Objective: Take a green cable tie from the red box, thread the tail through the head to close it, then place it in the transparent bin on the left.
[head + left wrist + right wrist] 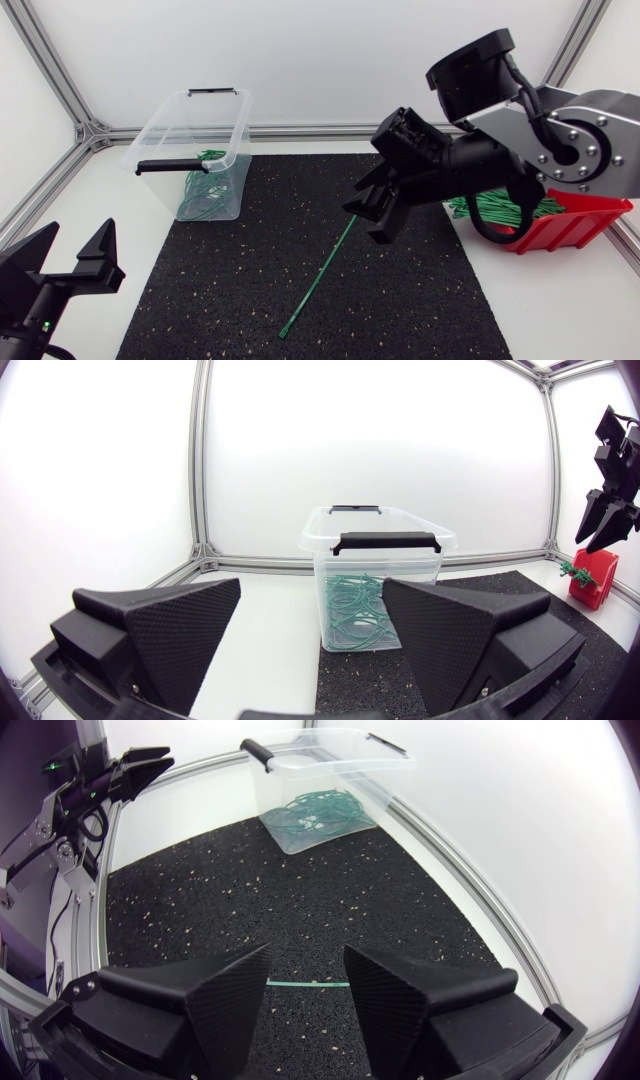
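Firstly, left gripper: at the near left corner of the table, off the mat, fingers spread wide with nothing between them; its wrist view looks straight at the bin.
Transparent bin: upright at the far left, standing at the mat's far left corner, open-topped, with black handles on its rim.
Looped ties: a green tangle lying on the bin's floor (too overlapped to count).
Black mat: speckled sheet covering the middle of the table.
Green cable tie: single, straight and unclosed, lying on the mat near its middle, well apart from the bin; its far end runs beneath the right gripper.
Right gripper: over the mat's right half, pointing down, fingers parted; in its wrist view the tie shows as a thin line on the mat across the gap between the fingers, apparently touching neither.
Red box: at the table's right edge, partly hidden behind the right arm.
Spare ties: green bundle spilling from the box's open front.
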Robot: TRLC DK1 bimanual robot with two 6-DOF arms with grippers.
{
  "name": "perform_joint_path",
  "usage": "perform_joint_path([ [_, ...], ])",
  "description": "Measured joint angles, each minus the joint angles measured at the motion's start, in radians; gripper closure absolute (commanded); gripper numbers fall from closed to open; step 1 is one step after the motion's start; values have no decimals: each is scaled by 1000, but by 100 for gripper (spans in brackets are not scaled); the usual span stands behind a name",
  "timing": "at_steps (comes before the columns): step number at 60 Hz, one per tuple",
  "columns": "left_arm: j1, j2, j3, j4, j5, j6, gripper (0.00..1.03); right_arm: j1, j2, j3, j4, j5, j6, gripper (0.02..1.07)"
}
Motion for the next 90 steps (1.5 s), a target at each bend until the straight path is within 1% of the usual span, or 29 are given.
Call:
perform_joint_path([
  [4, 0, 0, 0, 0, 0, 0, 4, 16, 45, 51, -77, 9, -43, 35],
  [8, 0, 0, 0, 0, 0, 0, 4, 39, 113, 128, -200, 27, -121, 33],
  [11, 0, 0, 0, 0, 0, 0, 4, 64, 156, 165, -251, 32, -193, 32],
  [16, 0, 0, 0, 0, 0, 0, 4, 113, 190, 167, -280, 55, -307, 32],
  [29, 0, 0, 0, 0, 0, 0, 4, 200, 282, 167, -310, 154, -481, 32],
  [44, 0, 0, 0, 0, 0, 0, 4, 270, 362, 168, -317, 218, -599, 33],
  [57, 0, 0, 0, 0, 0, 0, 4, 322, 454, 168, -312, 258, -635, 34],
  [62, 0, 0, 0, 0, 0, 0, 4, 343, 484, 168, -288, 260, -638, 34],
  [66, 0, 0, 0, 0, 0, 0, 4, 359, 498, 168, -272, 261, -639, 40],
  [70, 0, 0, 0, 0, 0, 0, 4, 372, 507, 168, -242, 262, -639, 40],
  [75, 0, 0, 0, 0, 0, 0, 4, 386, 516, 169, -212, 263, -639, 45],
  [82, 0, 0, 0, 0, 0, 0, 4, 406, 530, 169, -182, 269, -639, 46],
  [90, 0, 0, 0, 0, 0, 0, 4, 425, 557, 169, -142, 294, -646, 59],
])
